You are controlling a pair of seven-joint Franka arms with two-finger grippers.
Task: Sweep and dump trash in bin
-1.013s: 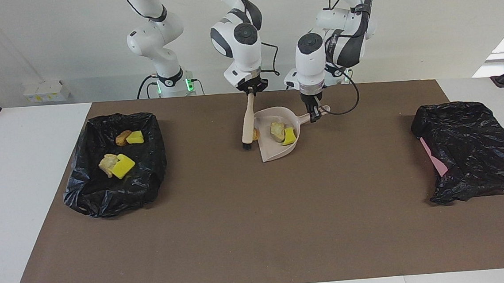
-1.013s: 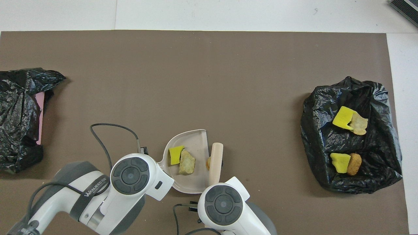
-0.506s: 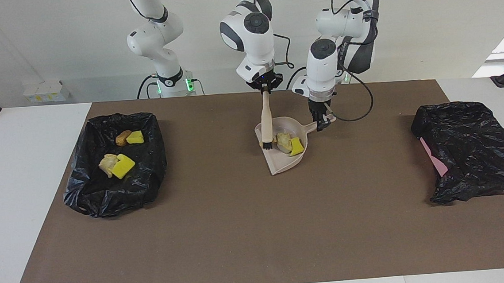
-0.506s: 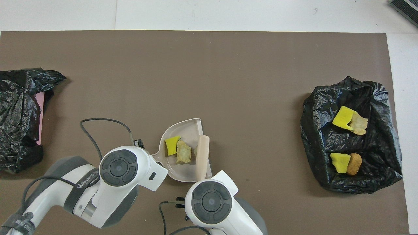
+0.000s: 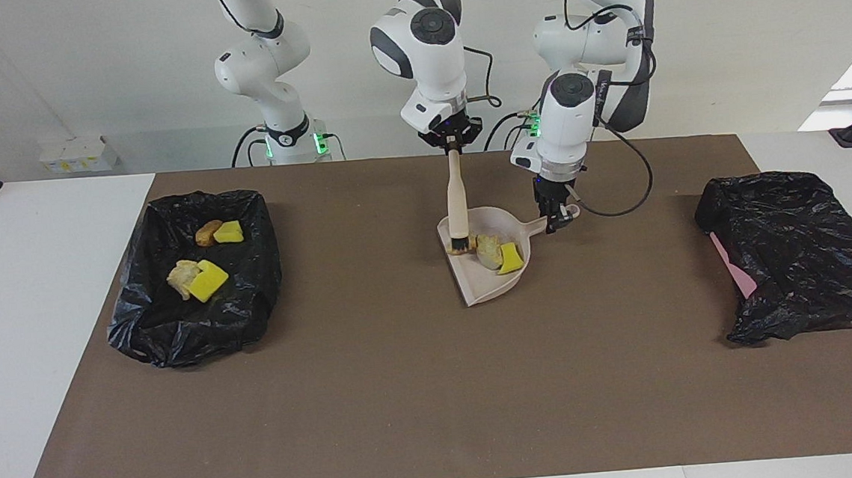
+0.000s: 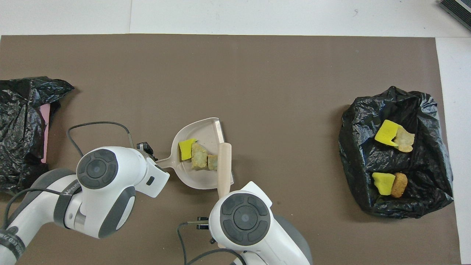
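Observation:
A beige dustpan (image 5: pixel 485 283) (image 6: pixel 202 129) lies low over the brown mat in front of the robots, and my left gripper (image 5: pixel 556 219) is shut on its handle. In the pan sit three pieces of trash: a yellow sponge chunk (image 5: pixel 511 258) (image 6: pixel 187 148), a tan lump (image 5: pixel 488 249) (image 6: pixel 199 161) and a small brown lump (image 6: pixel 212 162). My right gripper (image 5: pixel 453 143) is shut on the top of a beige brush (image 5: pixel 456 199) (image 6: pixel 224 165), whose black bristles stand at the pan's edge beside the small lump. The bin (image 5: pixel 140 334) (image 6: pixel 368 206), lined with a black bag, holds several more scraps.
The bin stands at the right arm's end of the table. A second crumpled black bag (image 5: pixel 794 251) (image 6: pixel 18 140) with a pink edge showing lies at the left arm's end. A black cable loops above the mat near the left gripper.
Both arms carried dustpan and brush farther from the robots. The brush pushed the small brown lump from outside the pan's edge into the pan beside the tan lump.

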